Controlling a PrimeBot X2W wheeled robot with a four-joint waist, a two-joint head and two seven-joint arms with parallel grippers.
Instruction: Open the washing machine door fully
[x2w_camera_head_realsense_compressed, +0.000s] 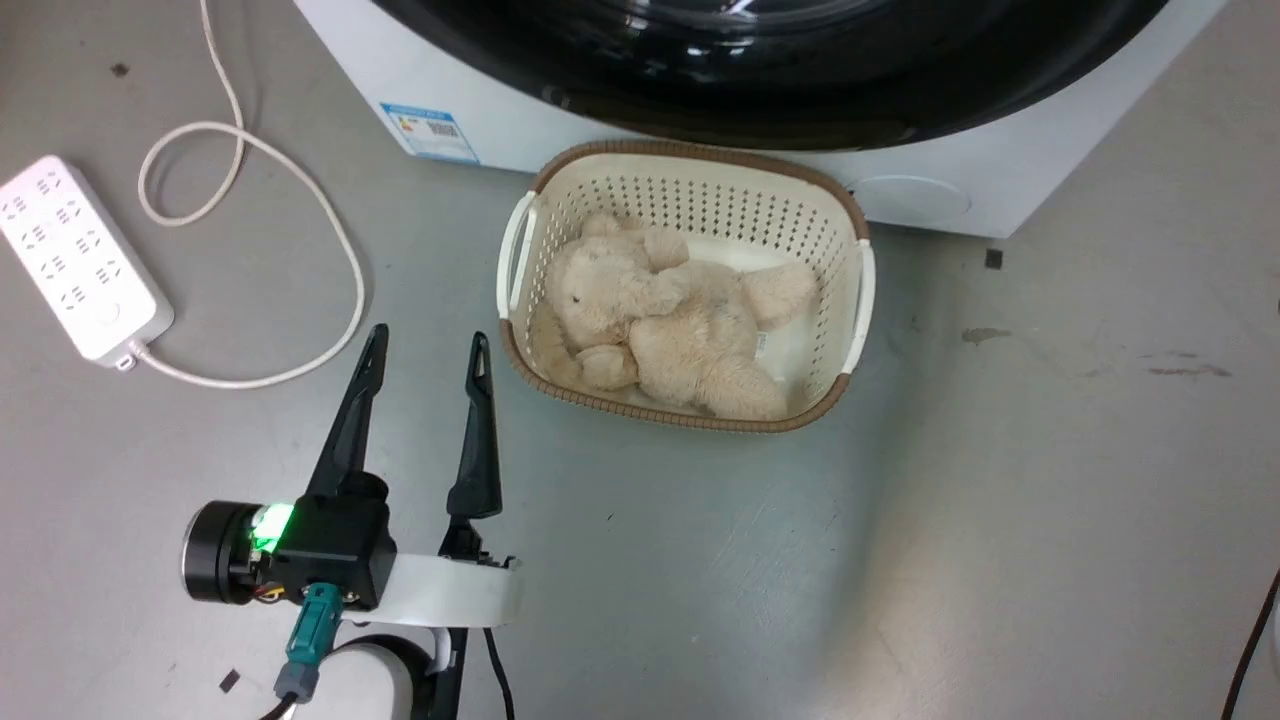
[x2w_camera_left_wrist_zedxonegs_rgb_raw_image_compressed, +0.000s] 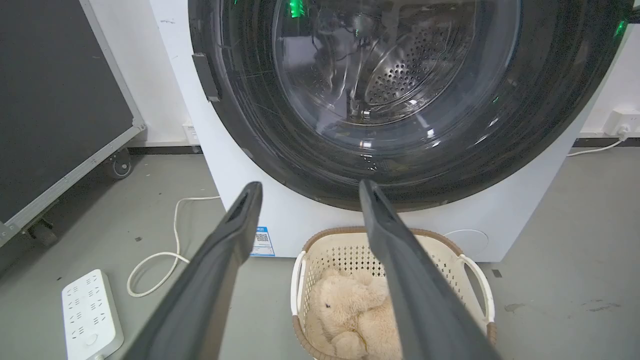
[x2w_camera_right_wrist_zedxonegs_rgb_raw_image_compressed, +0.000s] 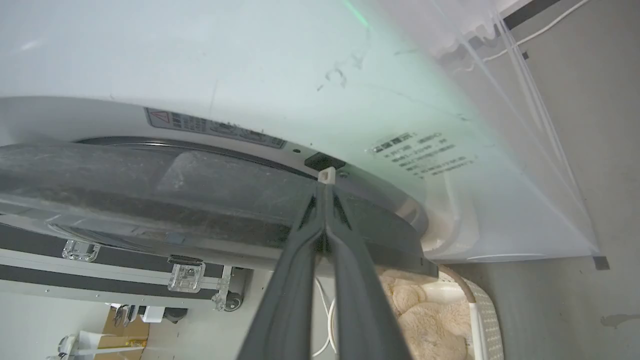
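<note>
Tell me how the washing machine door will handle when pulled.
Probably stiff: the washing machine door is a thick black ring around bulging glass. Its glossy face looks slippery to pinch. Being so large, it likely feels heavy.

Head downward, wrists forward, right seemingly tilted, close, washing machine (x2w_camera_head_realsense_compressed: 1000, 180) shared

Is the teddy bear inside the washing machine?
No, the teddy bear lies in the basket on the floor in front of the washing machine.
</note>
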